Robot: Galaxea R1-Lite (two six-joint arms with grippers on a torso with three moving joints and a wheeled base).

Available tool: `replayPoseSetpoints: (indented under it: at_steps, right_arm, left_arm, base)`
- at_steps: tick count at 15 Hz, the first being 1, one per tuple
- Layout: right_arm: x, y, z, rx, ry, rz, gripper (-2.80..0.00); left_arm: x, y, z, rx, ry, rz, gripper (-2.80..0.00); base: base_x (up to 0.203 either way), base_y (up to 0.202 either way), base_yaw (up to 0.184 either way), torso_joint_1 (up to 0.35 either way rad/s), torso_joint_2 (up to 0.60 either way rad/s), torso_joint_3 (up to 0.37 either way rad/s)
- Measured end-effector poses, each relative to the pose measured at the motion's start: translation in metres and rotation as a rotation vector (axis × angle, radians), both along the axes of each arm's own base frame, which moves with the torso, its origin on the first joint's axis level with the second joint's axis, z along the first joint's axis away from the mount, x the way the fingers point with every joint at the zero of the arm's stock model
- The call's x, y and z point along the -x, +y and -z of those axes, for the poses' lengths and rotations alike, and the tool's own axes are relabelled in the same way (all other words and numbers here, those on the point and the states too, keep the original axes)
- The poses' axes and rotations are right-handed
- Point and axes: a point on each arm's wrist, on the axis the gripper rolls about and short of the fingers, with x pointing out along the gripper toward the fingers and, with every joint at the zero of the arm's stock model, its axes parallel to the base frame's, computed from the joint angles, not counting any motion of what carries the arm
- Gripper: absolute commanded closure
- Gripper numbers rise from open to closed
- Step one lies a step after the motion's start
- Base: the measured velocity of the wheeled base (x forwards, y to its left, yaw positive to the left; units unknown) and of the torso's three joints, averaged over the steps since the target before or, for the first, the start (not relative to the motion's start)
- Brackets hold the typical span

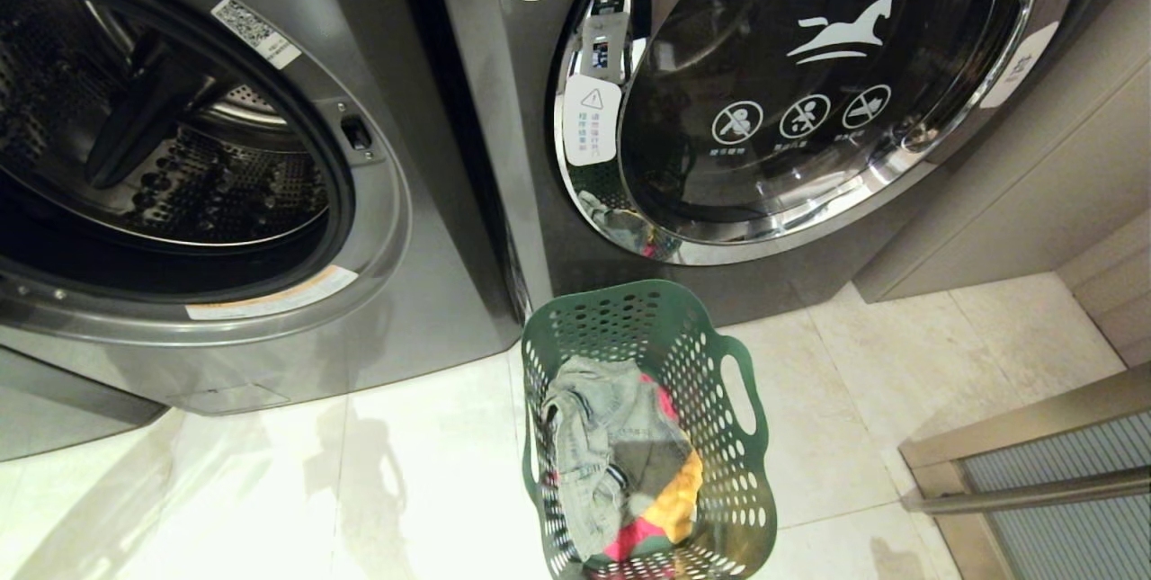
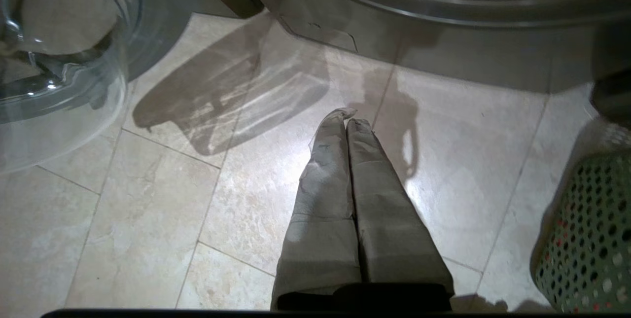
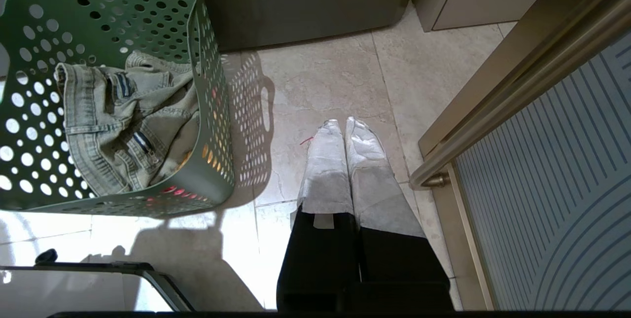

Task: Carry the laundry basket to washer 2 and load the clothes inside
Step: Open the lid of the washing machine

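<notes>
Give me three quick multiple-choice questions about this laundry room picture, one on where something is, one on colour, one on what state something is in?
1. Where does the laundry basket stand?
A. on the floor in front of the washers
B. on top of a washer
C. inside a drum

2. What colour is the basket?
A. white
B. green
C. blue

3. How is the door of the left washer?
A. shut
B. open, drum showing
C. missing glass, taped over

Answers:
1 A, it sits on the pale tiles below the closed washer door.
2 B, its perforated walls are green.
3 B, the head view looks straight into the bare metal drum.
</notes>
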Motion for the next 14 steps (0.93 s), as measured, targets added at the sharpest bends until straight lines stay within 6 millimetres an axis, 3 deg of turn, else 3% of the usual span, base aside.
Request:
replayPoseSetpoints:
  at_steps: [2,4,7,10,12,14]
  right_arm:
    - [0.0,0.0,0.0,0.0,0.0,0.0,0.0]
    - [0.0,0.0,0.0,0.0,0.0,0.0,0.0]
    - [0.0,0.0,0.0,0.0,0.0,0.0,0.0]
    - [0.0,0.0,0.0,0.0,0.0,0.0,0.0]
    - [0.0,0.0,0.0,0.0,0.0,0.0,0.0]
    - [0.0,0.0,0.0,0.0,0.0,0.0,0.0]
  left_arm:
    - [0.01,-0.007,0.018,-0.03,0.016,-0.045,0.0]
    - [0.016,0.001,0.02,-0.104,0.054,-0.211,0.0]
    - [0.023,0.023,0.011,-0.219,0.107,-0.553,0.0]
    - [0.015,0.053,0.0,-0.279,0.077,-0.733,0.0]
    - [0.006,0.061,-0.003,-0.295,0.023,-0.707,0.0]
    - [-0.01,0.05,0.001,-0.288,-0.044,-0.49,0.0]
  base:
    - [0.0,0.0,0.0,0.0,0.0,0.0]
    - [0.0,0.0,0.0,0.0,0.0,0.0]
    - [0.0,0.0,0.0,0.0,0.0,0.0]
    - [0.0,0.0,0.0,0.0,0.0,0.0]
    - [0.0,0.0,0.0,0.0,0.0,0.0]
    - [0.0,0.0,0.0,0.0,0.0,0.0]
